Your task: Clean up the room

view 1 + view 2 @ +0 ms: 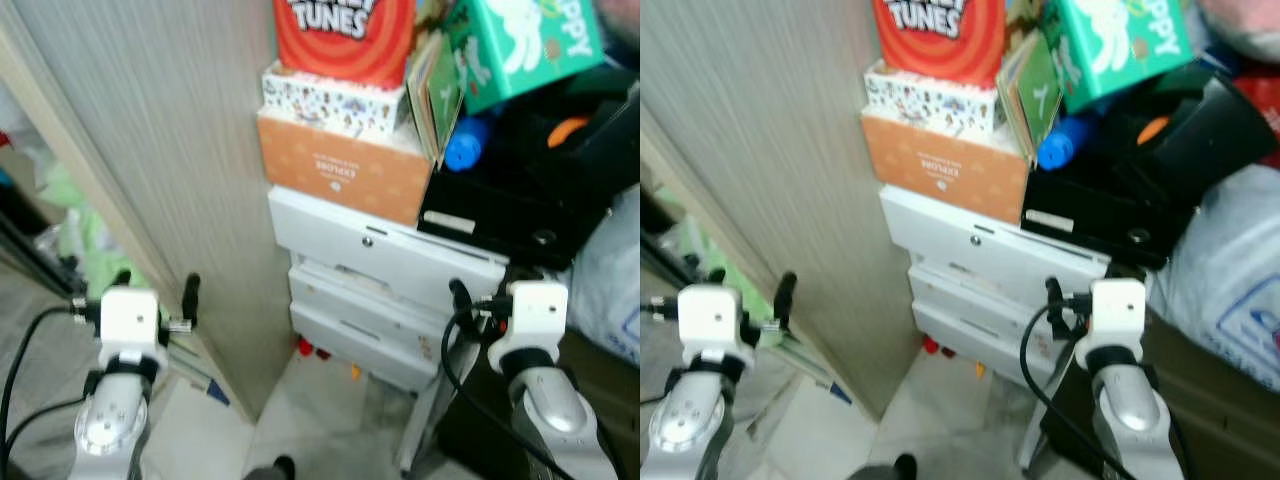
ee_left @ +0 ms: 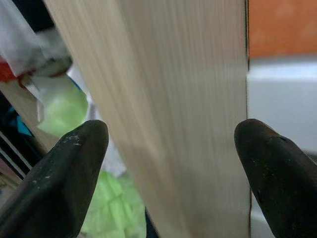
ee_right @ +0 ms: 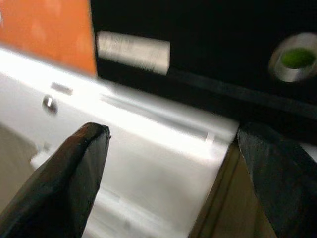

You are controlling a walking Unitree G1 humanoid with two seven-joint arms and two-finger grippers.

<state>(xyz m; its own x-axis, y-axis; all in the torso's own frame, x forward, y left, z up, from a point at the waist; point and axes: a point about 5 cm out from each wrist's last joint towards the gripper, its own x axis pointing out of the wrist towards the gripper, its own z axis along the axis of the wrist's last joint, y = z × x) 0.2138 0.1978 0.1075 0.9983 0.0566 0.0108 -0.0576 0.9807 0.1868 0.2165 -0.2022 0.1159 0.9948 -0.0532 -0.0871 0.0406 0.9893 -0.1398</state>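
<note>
Clutter is stacked on a white drawer unit (image 1: pixel 380 260): an orange box (image 1: pixel 340 170), a patterned white box (image 1: pixel 330 105), a red Looney Tunes box (image 1: pixel 345 35), a green box (image 1: pixel 520 45), a blue bottle (image 1: pixel 465 145) and a black case (image 1: pixel 520 200). Small red bits (image 1: pixel 310 350) lie on the floor under the drawers. My left gripper (image 1: pixel 155 290) is open and empty in front of a light wooden panel (image 2: pixel 168 99). Also open and empty, my right gripper (image 3: pixel 173 173) faces the drawer unit's top edge (image 3: pixel 148 124).
The tall wooden panel (image 1: pixel 150 150) stands close on the left, with green cloth (image 1: pixel 90 250) behind it. A white plastic bag (image 1: pixel 610 280) sits at the right. A blue patch is at the end of the panel's bottom rail.
</note>
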